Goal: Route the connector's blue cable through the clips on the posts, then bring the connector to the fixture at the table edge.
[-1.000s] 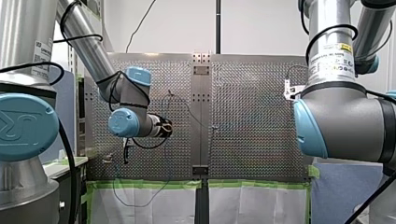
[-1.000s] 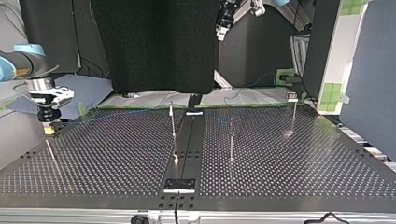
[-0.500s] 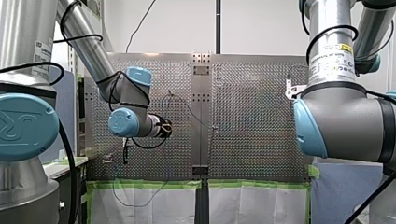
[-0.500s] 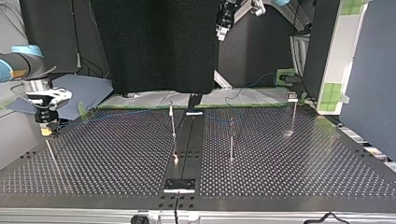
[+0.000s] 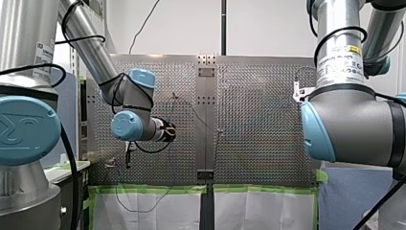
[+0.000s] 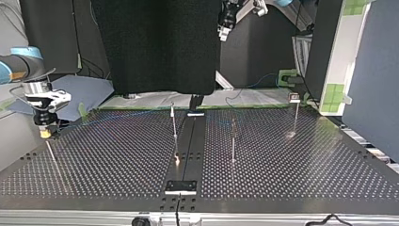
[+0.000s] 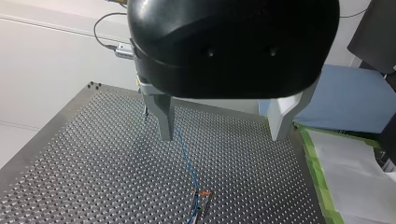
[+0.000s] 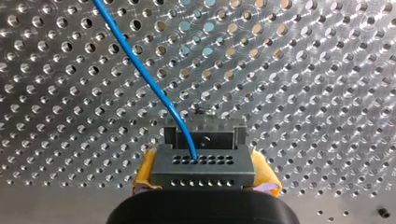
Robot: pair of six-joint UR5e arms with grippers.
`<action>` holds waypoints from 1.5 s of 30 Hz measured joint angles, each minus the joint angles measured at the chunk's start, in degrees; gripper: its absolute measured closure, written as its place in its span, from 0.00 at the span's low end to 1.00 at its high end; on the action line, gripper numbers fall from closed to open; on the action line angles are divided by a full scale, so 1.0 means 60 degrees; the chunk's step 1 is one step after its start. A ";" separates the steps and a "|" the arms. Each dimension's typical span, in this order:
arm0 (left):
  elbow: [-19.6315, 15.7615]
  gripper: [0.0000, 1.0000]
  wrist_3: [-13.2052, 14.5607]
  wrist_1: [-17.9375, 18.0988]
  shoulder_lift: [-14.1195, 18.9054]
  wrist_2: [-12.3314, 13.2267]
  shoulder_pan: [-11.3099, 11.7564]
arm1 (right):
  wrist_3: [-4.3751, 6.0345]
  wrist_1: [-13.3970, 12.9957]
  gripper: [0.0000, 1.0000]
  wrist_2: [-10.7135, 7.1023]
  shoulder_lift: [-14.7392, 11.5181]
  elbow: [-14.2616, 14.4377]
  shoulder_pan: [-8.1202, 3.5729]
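- Yellow-padded right gripper (image 8: 205,173), clamped on the dark grey, hole-studded plastic connector (image 8: 203,164), has edged slightly toward the top view's left edge over the last second.
- Thin, glossy blue cable (image 8: 140,70) trails away across the perforated steel counter (image 8: 303,70), so the carry to the fixture seems underway.
- Black left gripper (image 7: 223,133) hangs unchanged, jaws spread wide, empty.
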 joint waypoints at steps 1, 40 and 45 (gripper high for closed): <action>-0.0001 0.00 0.0000 -0.0004 0.0000 0.0000 0.0001 | 0.0003 -0.0006 1.00 -0.0013 0.0009 -0.0001 0.0005; 0.0040 0.00 -0.0015 -0.0011 0.0002 0.0000 0.0005 | 0.0123 -0.0072 1.00 -0.0101 0.0213 -0.0283 0.0164; 0.0040 0.00 -0.0015 -0.0011 0.0001 0.0000 0.0005 | 0.0097 -0.0180 1.00 -0.0095 0.0221 -0.0269 0.0183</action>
